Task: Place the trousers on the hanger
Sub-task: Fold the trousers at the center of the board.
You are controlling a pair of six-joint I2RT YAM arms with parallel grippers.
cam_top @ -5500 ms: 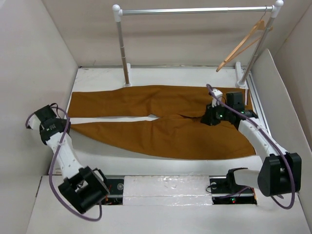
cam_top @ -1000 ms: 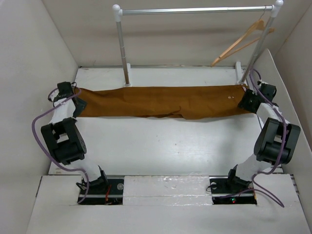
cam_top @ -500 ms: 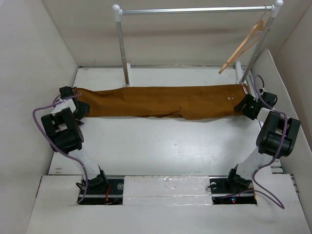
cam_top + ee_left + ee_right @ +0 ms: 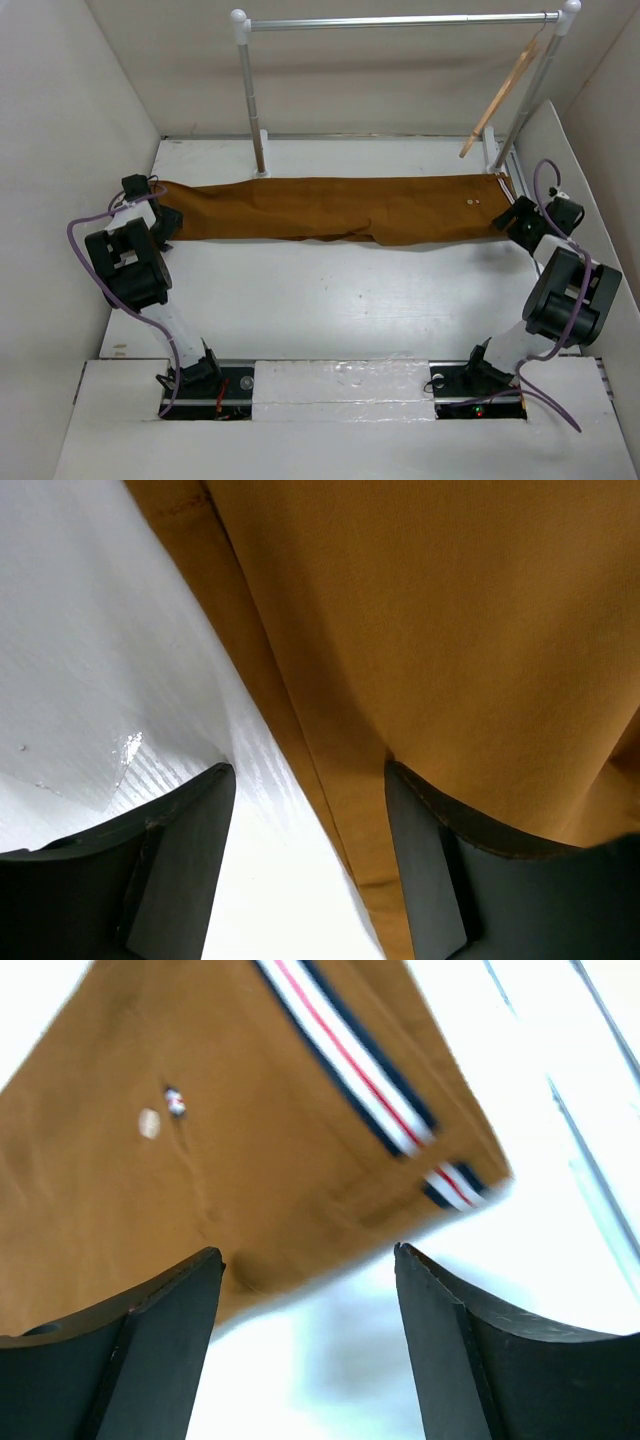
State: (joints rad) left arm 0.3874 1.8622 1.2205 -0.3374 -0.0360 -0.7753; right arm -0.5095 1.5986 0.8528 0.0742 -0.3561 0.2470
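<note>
White tabletop [image 4: 330,290] bears the folded trousers [image 4: 330,208]; left gripper [image 4: 164,219] at 9 o'clock and right gripper [image 4: 511,212] at 3 have fingers apart, so close on the trousers' ends and adjust them, then fetch the hanger [image 4: 503,92] at 1 o'clock.

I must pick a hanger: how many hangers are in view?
1. The hanger hangs tilted from the rail at its right end. No other shows, and none seems hidden.
</note>
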